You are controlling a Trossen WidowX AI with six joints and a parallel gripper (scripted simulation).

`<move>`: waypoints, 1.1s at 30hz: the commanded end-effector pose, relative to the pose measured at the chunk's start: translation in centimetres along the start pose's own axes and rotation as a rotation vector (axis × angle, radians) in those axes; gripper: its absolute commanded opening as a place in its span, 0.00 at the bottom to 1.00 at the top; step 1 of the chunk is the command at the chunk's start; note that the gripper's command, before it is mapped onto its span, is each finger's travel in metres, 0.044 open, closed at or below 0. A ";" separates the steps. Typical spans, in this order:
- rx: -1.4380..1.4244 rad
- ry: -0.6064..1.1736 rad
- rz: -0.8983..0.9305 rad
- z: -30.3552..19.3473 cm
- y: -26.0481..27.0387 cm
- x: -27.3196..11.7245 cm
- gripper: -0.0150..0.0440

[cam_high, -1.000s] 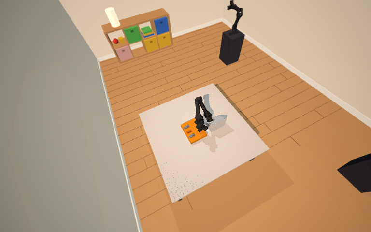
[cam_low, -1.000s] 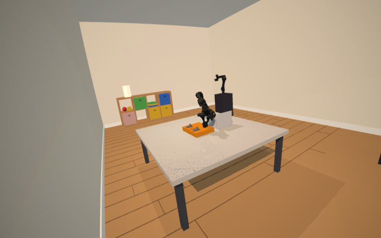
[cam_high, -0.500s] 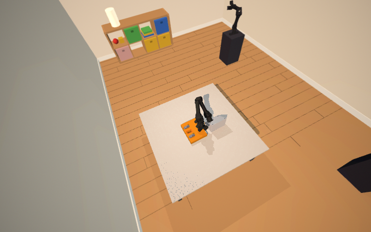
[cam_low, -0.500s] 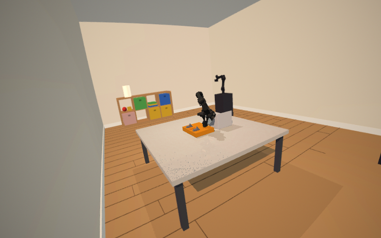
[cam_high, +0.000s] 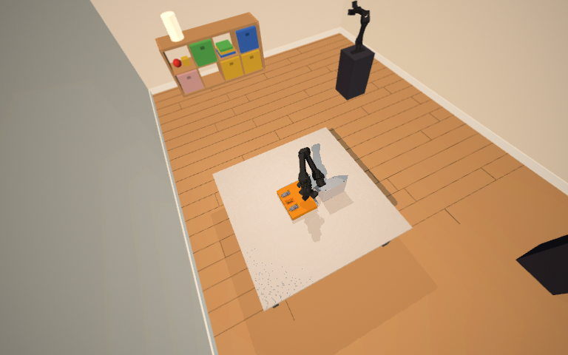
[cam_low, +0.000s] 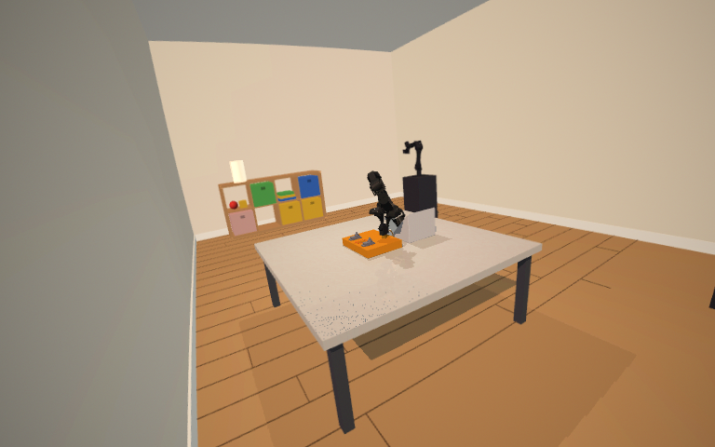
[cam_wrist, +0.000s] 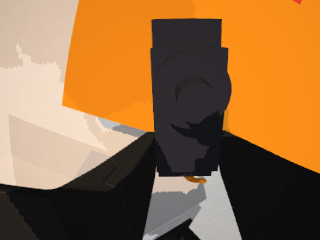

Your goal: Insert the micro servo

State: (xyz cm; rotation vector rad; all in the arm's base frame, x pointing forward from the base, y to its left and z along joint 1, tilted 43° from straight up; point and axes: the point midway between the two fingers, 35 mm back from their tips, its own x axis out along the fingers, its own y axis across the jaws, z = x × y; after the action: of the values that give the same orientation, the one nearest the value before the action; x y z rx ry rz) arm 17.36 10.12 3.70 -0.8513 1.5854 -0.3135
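Wrist view alone shows the micro servo [cam_wrist: 190, 110] clearly: a dark block standing large at the centre of the frame, caught between the gripper's [cam_high: 308, 198] [cam_low: 385, 234] [cam_wrist: 188, 150] two black fingers, which are drawn in against its lower sides and part-way closed on it. Its long axis runs nearly straight up and down the frame, one narrow end toward the top edge, the other toward the bottom. The round boss on its broad face is turned to the camera, and a short bit of orange cable [cam_wrist: 196, 179] pokes out beneath the lower end. Behind it spreads the orange deck [cam_high: 308, 208] [cam_low: 371, 251] [cam_wrist: 270, 90]; whether the servo touches that surface, I cannot tell. In the top and exterior views the gripper hides the servo, but these two show what the wrist view does not: the whole deck lying on the white table [cam_high: 335, 242] [cam_low: 422, 284], two grey servos [cam_high: 289, 200] [cam_low: 360, 239] on its left part, the gripper low by its right side, and a pale box [cam_high: 333, 190] [cam_low: 420, 225] just beyond, to the right.
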 end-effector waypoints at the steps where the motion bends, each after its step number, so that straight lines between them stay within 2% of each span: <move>1: 0.001 -0.008 -0.001 1.6 -0.6 -0.2 0.25; 10: 0.002 -0.010 -0.002 4.8 -1.8 -0.2 0.25; 27: -0.004 -0.008 -0.004 3.2 -6.4 -0.2 0.25; 33: -0.151 -0.008 -0.005 3.2 -6.4 -0.2 0.25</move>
State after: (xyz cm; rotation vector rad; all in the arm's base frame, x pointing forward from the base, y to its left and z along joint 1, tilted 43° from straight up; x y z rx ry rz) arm 22.54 6.77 7.04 -0.9051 1.5995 -0.2587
